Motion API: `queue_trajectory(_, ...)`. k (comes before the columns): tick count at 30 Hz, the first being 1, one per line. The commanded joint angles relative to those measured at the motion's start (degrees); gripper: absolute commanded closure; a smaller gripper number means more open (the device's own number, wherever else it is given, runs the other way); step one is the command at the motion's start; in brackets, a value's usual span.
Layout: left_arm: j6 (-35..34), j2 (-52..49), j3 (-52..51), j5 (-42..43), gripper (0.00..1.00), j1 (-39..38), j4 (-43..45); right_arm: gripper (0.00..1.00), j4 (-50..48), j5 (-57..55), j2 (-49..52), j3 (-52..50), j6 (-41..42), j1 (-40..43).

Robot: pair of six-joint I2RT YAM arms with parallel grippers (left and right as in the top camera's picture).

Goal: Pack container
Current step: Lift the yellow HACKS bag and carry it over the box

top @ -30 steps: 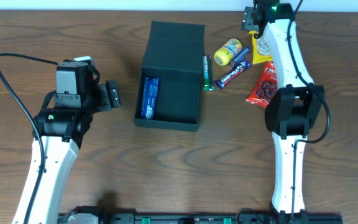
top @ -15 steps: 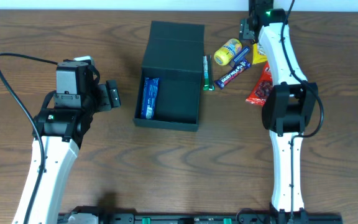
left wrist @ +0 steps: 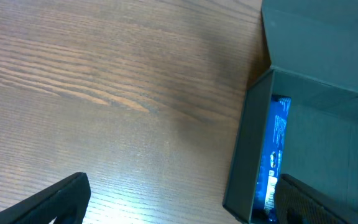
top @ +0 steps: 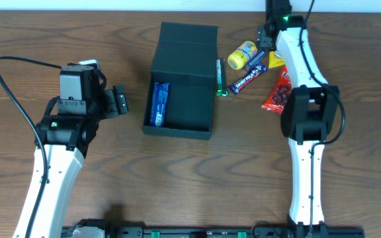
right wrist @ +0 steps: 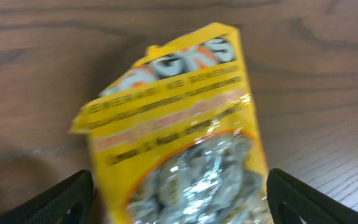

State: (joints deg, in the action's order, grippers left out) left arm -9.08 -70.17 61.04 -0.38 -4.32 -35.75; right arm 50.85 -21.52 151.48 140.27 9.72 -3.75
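For the right gripper point(right wrist: 182, 202): released, spread wide, with a dark finger point(right wrist: 67, 199) at each lower corner of the wrist view and a yellow snack packet point(right wrist: 179, 137) in between, apart from both. On that packet, red lettering near the top and a clear window of pale pieces lower down, all somewhat blurred. Flat on the wooden table point(right wrist: 36, 74). From overhead, at the far right of the table, with the right gripper point(top: 266, 34) above the packet's far end. Close by, in one cluster: a yellow round snack point(top: 245, 54), a dark blue bar point(top: 249, 79) and a red packet point(top: 280, 92). For the left gripper point(top: 119, 100): likewise released, grasping nothing, pointing at the container point(top: 194, 109) from its left and clear of it. In the left wrist view, only dark finger ends at the lower corners, left gripper point(left wrist: 179, 208) well above bare wood, the container point(left wrist: 244, 149) off to the right. As for the container: near the middle of the table, toward the far side, open, flap lid point(top: 189, 36) folded back away from the robot. Inside, along the left wall, a blue packet point(top: 159, 104), seen on edge from the left wrist point(left wrist: 277, 149). Just beside the outer right wall, a thin green packet point(top: 220, 77).
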Motion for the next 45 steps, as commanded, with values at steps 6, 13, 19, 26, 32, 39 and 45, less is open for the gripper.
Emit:
queue_trajectory(6, 0.1, 0.5, 1.7, 0.0, 0.05, 0.2, 0.0, 0.10, -0.3, -0.9, 2.0, -0.3, -1.0, 1.6)
queue_trajectory(13, 0.1, 0.5, 1.7, 0.0, 0.05, 0.2, 0.0, 0.12, -0.3, -0.9, 3.7, -0.3, -1.0, 1.4)
queue_trajectory(19, -0.2, 0.5, 1.7, 0.0, 0.04, 0.2, 0.1, 0.27, -0.4, -0.9, 4.3, -0.3, -1.0, 1.4)
queue_trajectory(26, -0.3, 0.5, 1.7, 0.0, 0.05, 0.2, 0.0, 0.57, 0.4, -1.0, 4.2, -0.3, -1.1, 1.0)
queue_trajectory(32, -0.3, 0.5, 1.7, 0.0, 0.04, 0.2, 0.0, 0.78, 0.9, -1.0, 3.0, 0.9, -1.2, 0.3)
queue_trajectory(39, -0.3, 0.5, 1.7, 0.0, 0.05, 0.2, 0.0, 0.91, 3.9, -1.5, 0.5, 5.8, -1.2, 0.2)
queue_trajectory(45, -0.3, 0.5, 1.7, 0.0, 0.05, 0.2, 0.0, 0.97, 8.7, -3.1, -3.7, 10.6, -1.2, -0.3)
